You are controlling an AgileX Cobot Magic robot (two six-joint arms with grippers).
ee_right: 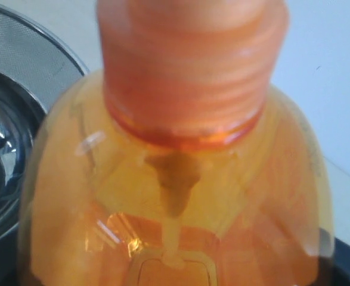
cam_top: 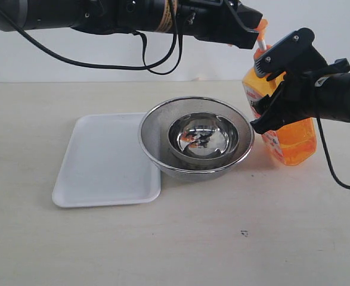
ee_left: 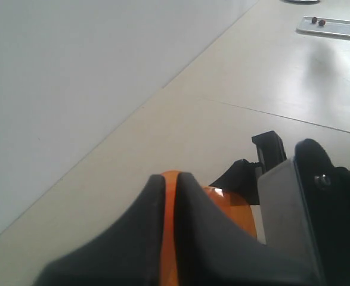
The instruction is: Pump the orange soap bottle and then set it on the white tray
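Observation:
The orange soap bottle (cam_top: 291,140) stands slightly tilted on the table, just right of the steel bowls. My right gripper (cam_top: 277,90) is shut on its upper body; in the right wrist view the bottle's shoulder and threaded collar (ee_right: 180,89) fill the frame. My left gripper (cam_top: 252,33) reaches across from the left and rests on the orange pump head (cam_top: 262,25). Its fingers (ee_left: 170,179) stand shut, with the pump head (ee_left: 231,205) showing orange beneath them. The white tray (cam_top: 97,161) lies bare on the left of the table.
A round steel mesh strainer (cam_top: 154,128) with a smaller shiny steel bowl (cam_top: 201,137) inside sits between tray and bottle, overlapping the tray's right edge. A black cable (cam_top: 335,173) hangs from the right arm. A small dark mark (cam_top: 244,233) lies on the near table.

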